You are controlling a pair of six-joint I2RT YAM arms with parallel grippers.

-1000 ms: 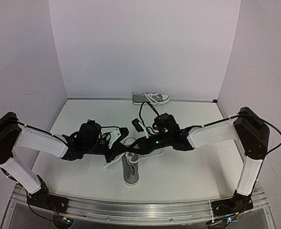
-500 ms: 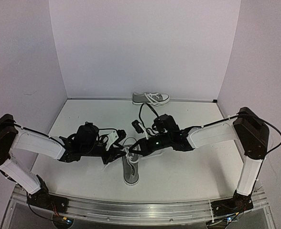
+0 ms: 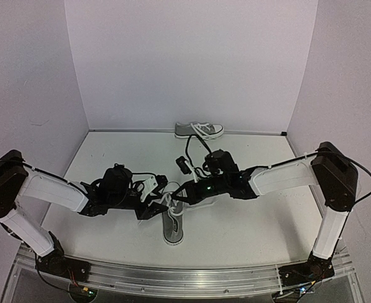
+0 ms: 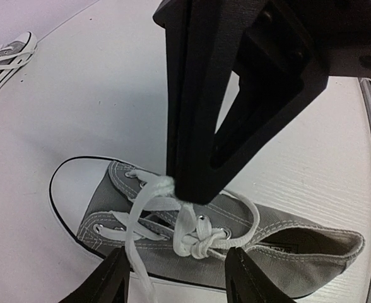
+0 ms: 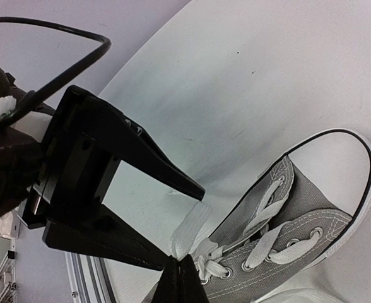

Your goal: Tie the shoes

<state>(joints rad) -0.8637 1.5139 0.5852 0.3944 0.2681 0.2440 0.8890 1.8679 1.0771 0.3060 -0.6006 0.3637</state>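
Two grey, white-soled shoes [image 3: 172, 230]: right jaws clamp the near one's white lace [image 4: 198, 243], left jaws apart.

Left gripper [image 3: 156, 206] and right gripper [image 3: 176, 197] close together over near grey shoe [image 3: 172, 230], second shoe [image 3: 199, 130] by back wall [image 3: 192, 63]

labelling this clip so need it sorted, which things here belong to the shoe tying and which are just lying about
Job: near shoe, its white lace, left claw (open), right claw (shut on the lace).
Just there: far shoe, table, metal rail, black cable.
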